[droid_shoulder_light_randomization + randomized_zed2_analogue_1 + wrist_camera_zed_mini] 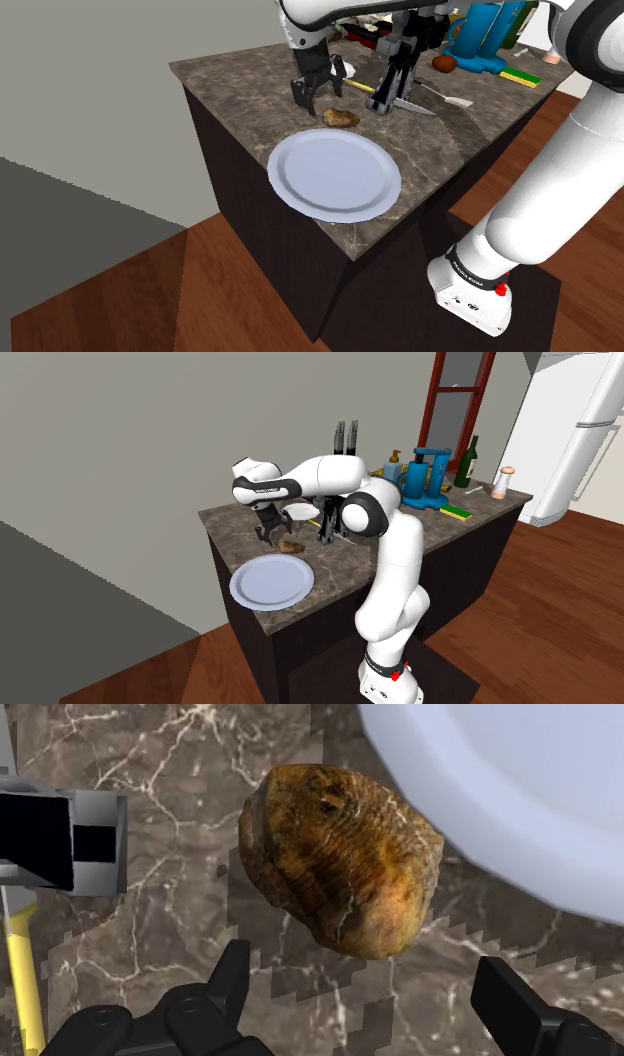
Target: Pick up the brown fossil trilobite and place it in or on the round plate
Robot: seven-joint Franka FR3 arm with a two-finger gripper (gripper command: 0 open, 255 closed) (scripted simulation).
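Gripper (319,95) spread open, upper centre of shoulder view, brown fossil (341,118) just beside it, pale plate (334,175) mid-frame below

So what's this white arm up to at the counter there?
The white robot arm is reaching over a dark marble-patterned counter with its black two-finger gripper pointed down at a brown ridged fossil trilobite. The fingers stand open, off to one side of the fossil without touching it, so nothing is held yet. The fossil lies on the counter right beside a round pale plate, which has nothing on it.
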